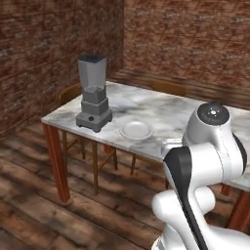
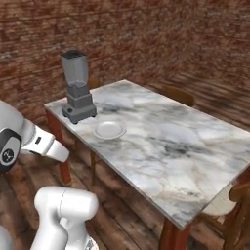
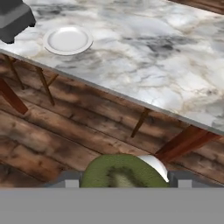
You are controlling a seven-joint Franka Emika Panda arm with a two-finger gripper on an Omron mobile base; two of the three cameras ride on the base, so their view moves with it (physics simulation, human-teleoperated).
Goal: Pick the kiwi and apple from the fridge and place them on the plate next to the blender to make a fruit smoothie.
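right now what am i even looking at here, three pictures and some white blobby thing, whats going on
It is a rendered kitchen scene with a white robot arm on a driving base. Two pictures come from cameras on the base, behind the arm to its left and right. The third comes from a camera on the hand, looking along the end effector. On the marble table stand a dark grey blender and, beside it, a white plate with nothing on it. The hand view shows the end effector shut on a green-brown kiwi, held out over the wooden floor, short of the table's edge.
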